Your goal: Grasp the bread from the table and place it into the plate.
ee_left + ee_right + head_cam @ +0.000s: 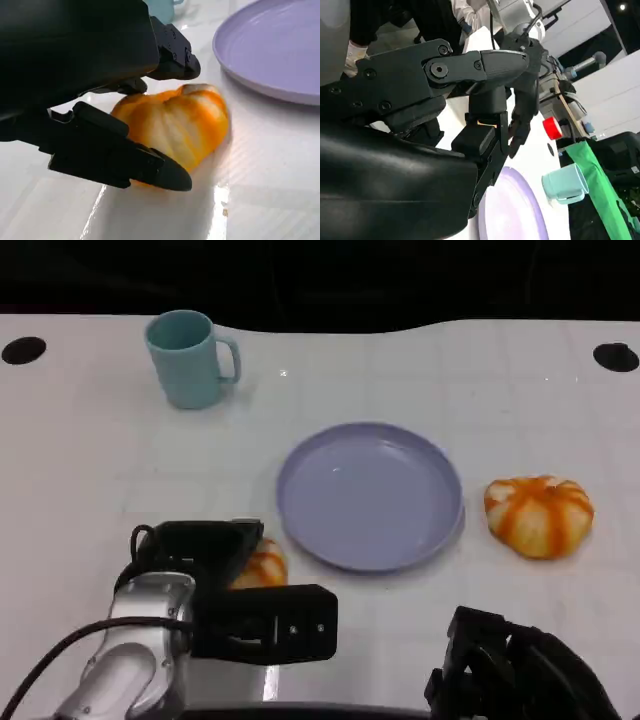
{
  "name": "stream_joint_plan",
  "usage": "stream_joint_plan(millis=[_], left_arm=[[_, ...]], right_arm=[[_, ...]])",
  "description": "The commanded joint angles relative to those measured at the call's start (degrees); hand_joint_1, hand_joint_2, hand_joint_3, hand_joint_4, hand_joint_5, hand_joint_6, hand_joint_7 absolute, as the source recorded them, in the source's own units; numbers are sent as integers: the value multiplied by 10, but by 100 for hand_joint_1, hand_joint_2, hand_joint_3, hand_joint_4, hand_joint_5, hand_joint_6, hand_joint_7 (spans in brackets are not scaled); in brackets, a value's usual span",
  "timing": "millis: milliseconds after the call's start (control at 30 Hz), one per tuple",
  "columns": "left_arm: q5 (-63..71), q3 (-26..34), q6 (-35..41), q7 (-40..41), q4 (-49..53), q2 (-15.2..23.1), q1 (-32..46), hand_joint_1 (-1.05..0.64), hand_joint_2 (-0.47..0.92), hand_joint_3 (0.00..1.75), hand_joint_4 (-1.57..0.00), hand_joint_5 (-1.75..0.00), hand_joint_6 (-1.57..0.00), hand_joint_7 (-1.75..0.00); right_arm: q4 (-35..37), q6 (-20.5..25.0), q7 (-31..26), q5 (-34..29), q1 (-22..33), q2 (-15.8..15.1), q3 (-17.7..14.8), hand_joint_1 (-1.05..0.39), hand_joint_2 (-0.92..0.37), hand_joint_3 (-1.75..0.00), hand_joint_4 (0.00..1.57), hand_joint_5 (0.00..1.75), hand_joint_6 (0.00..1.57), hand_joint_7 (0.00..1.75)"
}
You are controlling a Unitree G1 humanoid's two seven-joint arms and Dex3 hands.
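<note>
Sitting on the white counter, low and left of the middle in the head view, was a small orange and white bread. The left robot hand was right on top of it, hiding most of it. In the left wrist view the bread showed up big, with one black finger over its top and another along its near side. Both fingers were still spread around it (the bread still lay on the counter, not lifted), so the left robot hand was not yet gripping the bread.

A round purple plate lay in the middle of the head view, just right of the bread and apart from it. Nothing was on the plate. Its rim showed at the upper right of the left wrist view.

A second orange and white bread sat at the right side of the head view, just beside the plate, with no robot hand touching it.

A light blue mug stood upright at the upper left, well apart from the plate, with its handle pointing right.

The right robot hand was at the lower right of the head view, low by the counter's near edge. It held nothing, and its fingers were nearly closed.
</note>
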Motion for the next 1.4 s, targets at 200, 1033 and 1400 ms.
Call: stream_joint_plan(millis=[200,1033,1400], left_arm=[[-15,-16,8,11,41,11,-11,-61,86,0,-38,-10,-26,-1],[-17,-66,-138,353,208,31,-11,-29,92,20,-73,-174,-120,-18],[-34,-57,-156,412,198,32,-3,-24,92,15,-76,-175,-68,-130]], right_arm=[[-3,-7,4,2,4,-7,-5,-71,-92,-26,86,162,75,144],[-6,-6,5,2,6,-9,-6,-71,-92,-27,86,162,76,143],[-6,-2,7,9,6,-11,-11,-70,-92,-27,86,162,75,142]])
